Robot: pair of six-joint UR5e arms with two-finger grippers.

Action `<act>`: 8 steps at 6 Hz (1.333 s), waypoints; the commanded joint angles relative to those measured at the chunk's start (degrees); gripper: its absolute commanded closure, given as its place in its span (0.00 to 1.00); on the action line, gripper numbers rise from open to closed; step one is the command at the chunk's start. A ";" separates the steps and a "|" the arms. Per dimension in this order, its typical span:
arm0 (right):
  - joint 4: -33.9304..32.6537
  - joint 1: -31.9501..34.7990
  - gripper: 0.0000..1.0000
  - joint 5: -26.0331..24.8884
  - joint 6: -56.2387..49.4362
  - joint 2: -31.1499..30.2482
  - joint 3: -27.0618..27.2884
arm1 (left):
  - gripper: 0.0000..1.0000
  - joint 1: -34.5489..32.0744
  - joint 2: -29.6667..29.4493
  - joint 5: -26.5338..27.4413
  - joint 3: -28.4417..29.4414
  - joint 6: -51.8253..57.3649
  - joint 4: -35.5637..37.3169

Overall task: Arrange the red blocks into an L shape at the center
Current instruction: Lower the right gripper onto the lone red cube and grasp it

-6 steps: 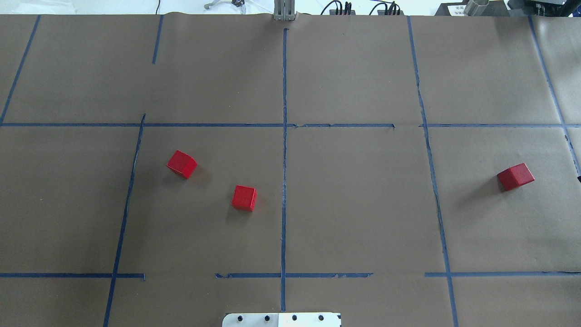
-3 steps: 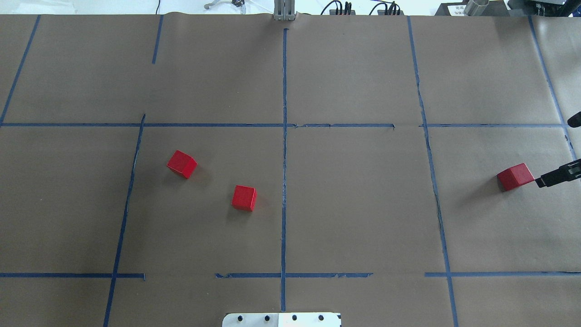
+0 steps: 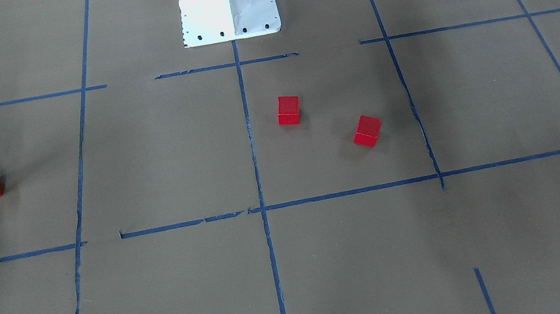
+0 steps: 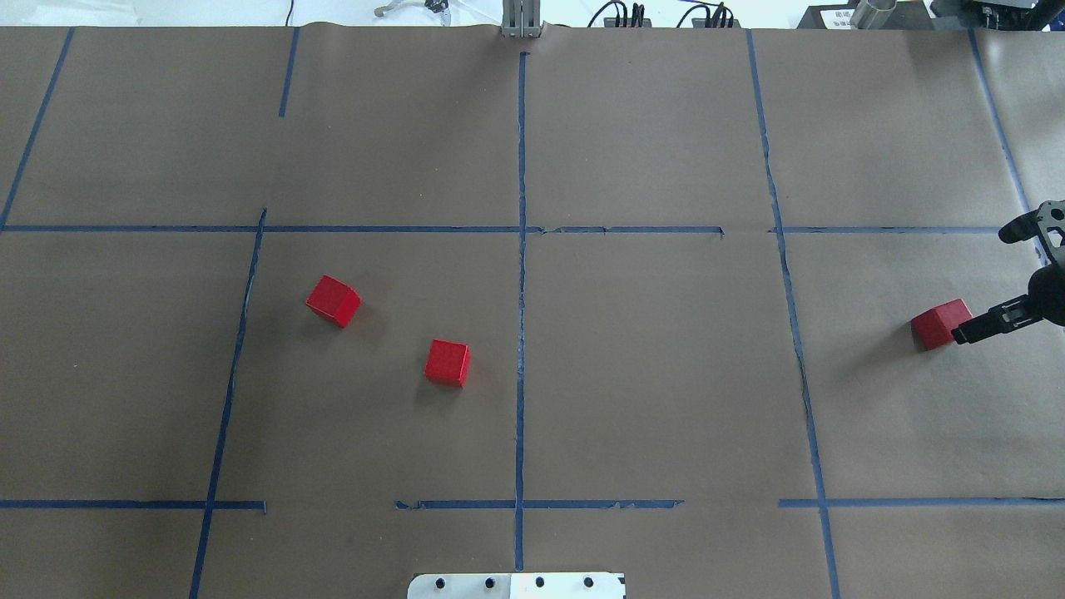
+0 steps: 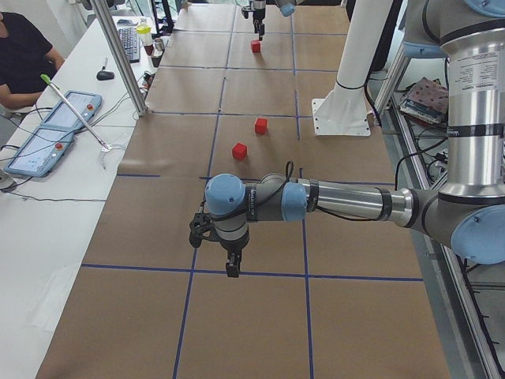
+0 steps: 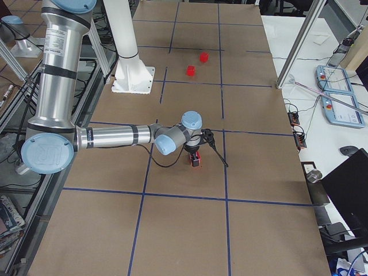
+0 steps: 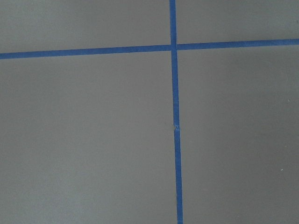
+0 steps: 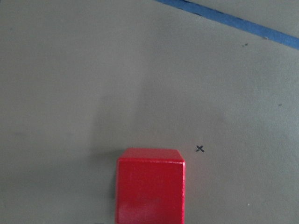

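Note:
Two red blocks point(image 4: 334, 301) point(image 4: 448, 363) lie apart in the left half of the center cell point(image 4: 649, 366), left of its vertical tape line. The third red block point(image 4: 938, 323) lies in the cell to the right. My right gripper point(image 4: 983, 286) is open beside this block's right side, one finger point(image 4: 969, 331) at its edge. The block fills the bottom of the right wrist view point(image 8: 150, 186). My left gripper point(image 5: 229, 264) shows only in the exterior left view, pointing down over bare paper; I cannot tell if it is open or shut.
The white robot base plate point(image 4: 516, 585) sits at the near edge. A metal post point(image 4: 521, 21) stands at the far edge. An operator and pendants point(image 5: 55, 126) are at a side table. The left wrist view shows only a tape crossing point(image 7: 174, 46).
My right gripper has come in from the right edge, open, and moved left up to the third block. The blocks have not moved.

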 commanded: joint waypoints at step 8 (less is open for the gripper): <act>-0.76 -8.79 1.00 0.04 15.83 9.45 0.89 | 0.00 0.09 -0.61 -0.09 -0.12 0.26 -0.18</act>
